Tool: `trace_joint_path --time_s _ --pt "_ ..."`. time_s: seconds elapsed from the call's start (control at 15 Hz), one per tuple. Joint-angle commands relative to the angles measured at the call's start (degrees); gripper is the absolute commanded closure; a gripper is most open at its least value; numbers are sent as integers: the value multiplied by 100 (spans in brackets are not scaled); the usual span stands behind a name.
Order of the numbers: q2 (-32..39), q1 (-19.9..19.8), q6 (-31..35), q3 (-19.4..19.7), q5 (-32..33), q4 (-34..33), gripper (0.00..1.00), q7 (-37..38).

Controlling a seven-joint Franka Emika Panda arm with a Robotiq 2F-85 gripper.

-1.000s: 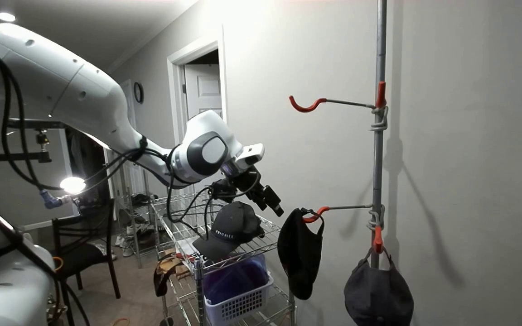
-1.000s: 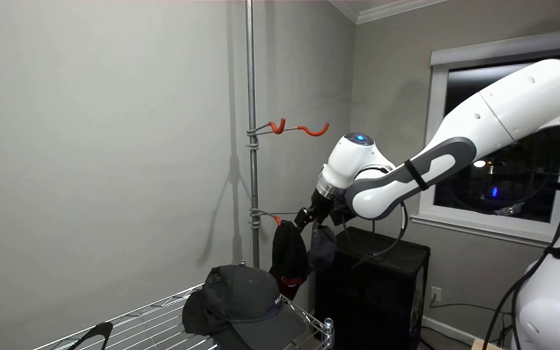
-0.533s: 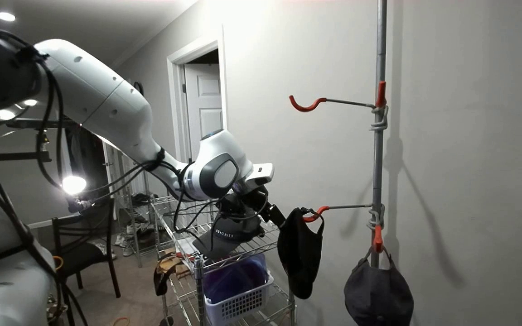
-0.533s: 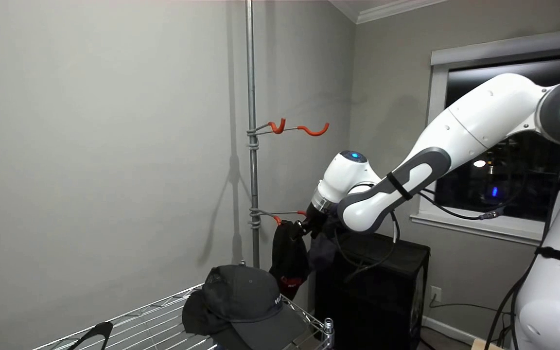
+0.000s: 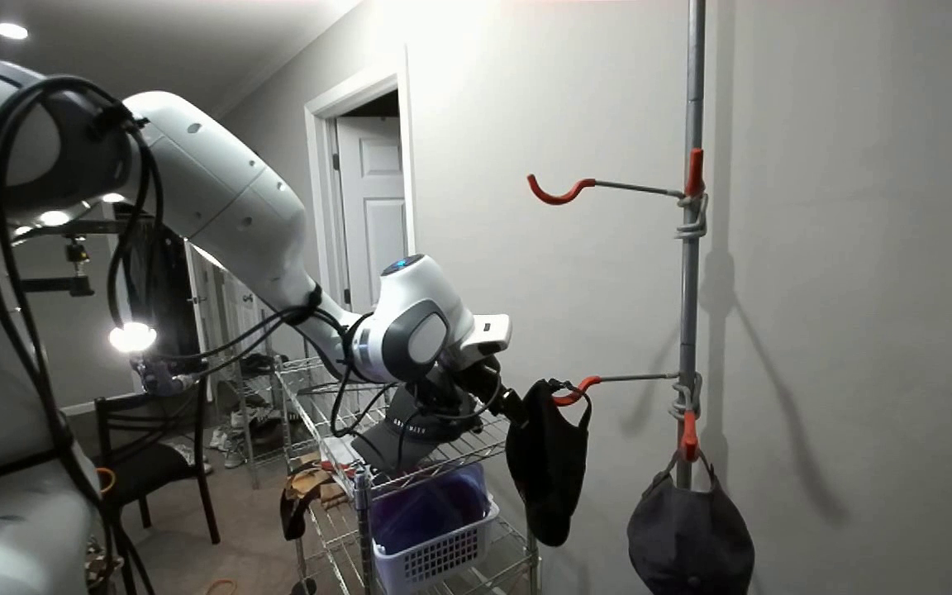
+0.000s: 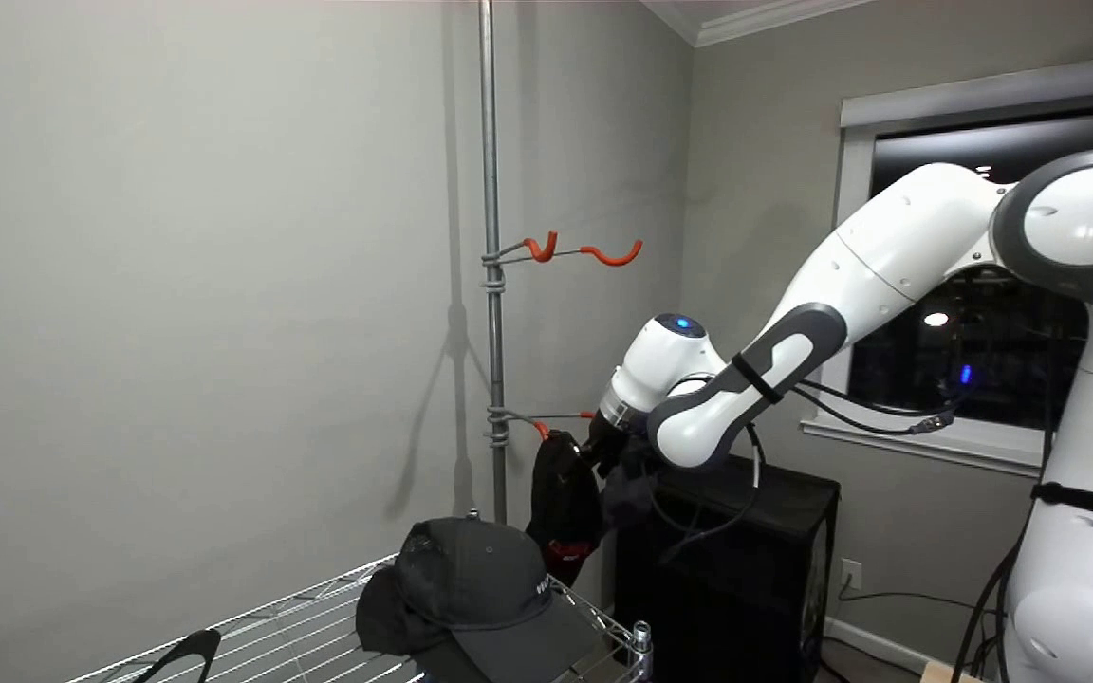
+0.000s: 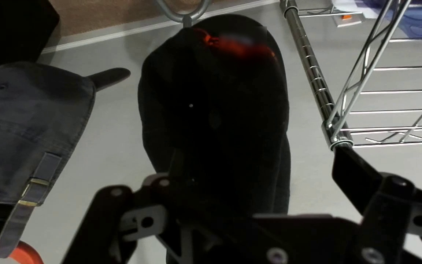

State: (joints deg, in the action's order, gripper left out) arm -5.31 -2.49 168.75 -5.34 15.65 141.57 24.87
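- Leftmost in the wrist view we see the grey cap [image 7: 39, 110]; if the end effector [image 5: 517, 409] strayed that way, it could snag on that cap's strap [image 7: 48, 167].
- In the middle hangs the black cap [image 7: 214, 110]; the fingers [image 7: 355, 176] stand spread, holding nothing, and we cannot tell whether they touch it. A forward push could swing it aside; a grip on slack cloth could slip, or tug against the hook [image 5: 565, 400] it hangs on.
- At right, the rack [image 7: 317, 82] lines up with a fingertip; we cannot judge the depth, but a sideways move might knock it.
- Both exterior views give us the logo cap [image 6: 471, 574] on the rack, then that hook; the wrist view leaves both out.
- Only the wrist view shows us how wide the fingers stand, with wall [image 7: 311, 176] visible between the black cap and one of them.
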Motion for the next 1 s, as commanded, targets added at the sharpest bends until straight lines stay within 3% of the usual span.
trace_joint_path --time_s 0.0,0.13,0.2,0.33,0.93 --pt "223 10 199 94 -160 -130 0 -169" --pt "303 5 258 127 -146 -188 0 -167" --pt "348 2 330 139 -122 -217 25 -169" --pt "404 32 390 141 -192 -262 29 -221" --pt "495 68 497 109 -181 -292 89 -201"
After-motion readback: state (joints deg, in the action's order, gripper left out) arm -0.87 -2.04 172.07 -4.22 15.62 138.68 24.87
